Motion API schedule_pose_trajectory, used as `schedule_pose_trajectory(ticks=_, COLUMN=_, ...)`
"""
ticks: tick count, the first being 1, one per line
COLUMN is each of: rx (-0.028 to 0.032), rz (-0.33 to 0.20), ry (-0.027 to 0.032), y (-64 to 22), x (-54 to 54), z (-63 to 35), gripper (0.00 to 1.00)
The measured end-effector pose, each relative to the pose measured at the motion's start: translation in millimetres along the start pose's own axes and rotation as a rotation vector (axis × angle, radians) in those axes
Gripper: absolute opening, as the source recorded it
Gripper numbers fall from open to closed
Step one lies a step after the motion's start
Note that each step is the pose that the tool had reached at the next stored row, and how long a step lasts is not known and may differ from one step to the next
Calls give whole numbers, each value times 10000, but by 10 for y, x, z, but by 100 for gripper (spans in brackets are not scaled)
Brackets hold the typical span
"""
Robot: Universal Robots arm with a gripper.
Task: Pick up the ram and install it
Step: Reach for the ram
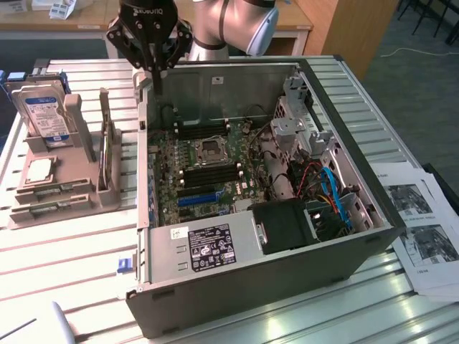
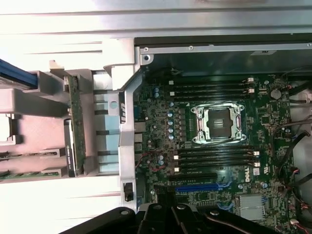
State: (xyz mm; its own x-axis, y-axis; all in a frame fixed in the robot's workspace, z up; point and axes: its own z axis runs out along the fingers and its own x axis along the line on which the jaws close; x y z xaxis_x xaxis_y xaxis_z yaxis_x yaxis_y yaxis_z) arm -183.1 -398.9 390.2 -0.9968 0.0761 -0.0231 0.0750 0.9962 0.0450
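ram spot: the ram (image 1: 107,154) (image 2: 74,124) is standing on its long edge in a slot of the grey holder (image 1: 64,197), sitting at the middle left of the exterior view, just outside the wall of the open case (image 1: 244,279).

ram vs end effector: the ram is sitting lower than the end effector (image 1: 153,80) and off to the exterior view's left of it. They're near each other but clearly apart, nothing touching.

end effector: it's hovering at the upper left of the exterior view, right over the case's far corner. The fingers are pressing together and pinching nothing at all.

holder extras: a hard drive (image 1: 44,115) is standing up at the holder's far end, and a square chip (image 1: 39,170) is lying flat in front of it.

inside the case: the black memory slots (image 2: 214,158) are sitting bare on both sides of the CPU socket (image 2: 218,124), with the blue slot (image 2: 197,187) lying just beside one bank.

table: the slatted table (image 1: 64,265) is carrying the lot, and some printed papers (image 1: 423,229) are lying at the exterior view's right edge.
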Motion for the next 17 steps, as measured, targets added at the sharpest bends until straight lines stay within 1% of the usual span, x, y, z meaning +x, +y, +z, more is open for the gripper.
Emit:
schedule_pose_trajectory(ticks=2, rx=0, rz=0, ry=4, y=-4, x=43, z=3, gripper=10)
schedule_pose_trajectory(ticks=6, rx=2, rz=2, ry=29, y=-9, x=117, z=10, gripper=10)
schedule_pose_trajectory(ticks=10, rx=5, rz=3, ry=66, y=-16, x=202, z=20, gripper=10)
schedule_pose_trajectory(ticks=12, rx=7, rz=5, ry=103, y=-20, x=245, z=27, gripper=10)
schedule_pose_trajectory(ticks=17, rx=16, rz=13, ry=224, y=-29, x=353, z=47, gripper=10)
